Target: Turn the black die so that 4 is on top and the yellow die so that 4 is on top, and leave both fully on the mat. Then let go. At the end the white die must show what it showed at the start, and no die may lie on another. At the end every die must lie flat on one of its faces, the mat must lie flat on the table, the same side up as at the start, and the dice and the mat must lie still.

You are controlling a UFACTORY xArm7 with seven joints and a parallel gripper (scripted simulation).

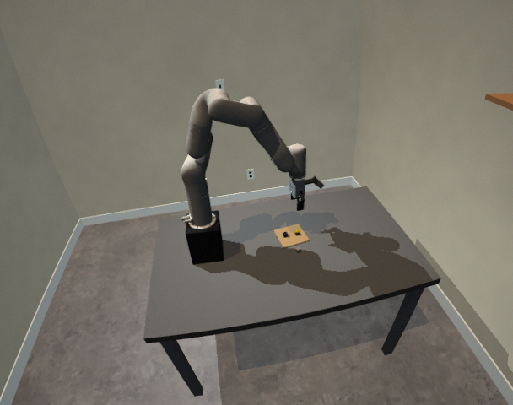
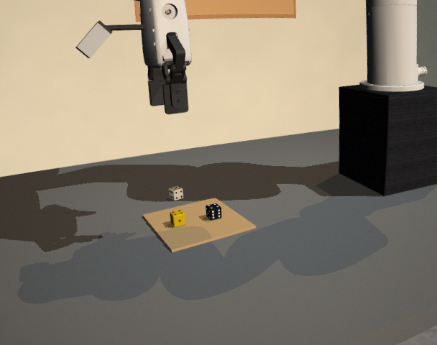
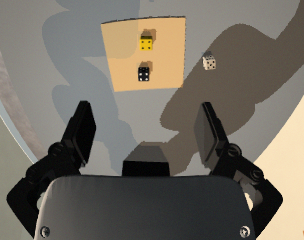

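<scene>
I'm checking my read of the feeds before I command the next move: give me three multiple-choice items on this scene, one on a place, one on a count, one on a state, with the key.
1. Where does the white die lie?
A. on the mat beside the yellow die
B. on the table, off the mat
C. on top of the black die

2. How many dice rest on the mat?
A. one
B. two
C. three

3. How does the gripper stand?
A. open, holding nothing, above the table
B. shut on the yellow die
C. shut on the mat's edge

Key:
1. B, since the white die sits on the dark table just past the mat's edge.
2. B, since only the yellow die and the black die are on the mat.
3. A, since the wrist view shows both fingers spread with nothing between them, well above the dice.
</scene>
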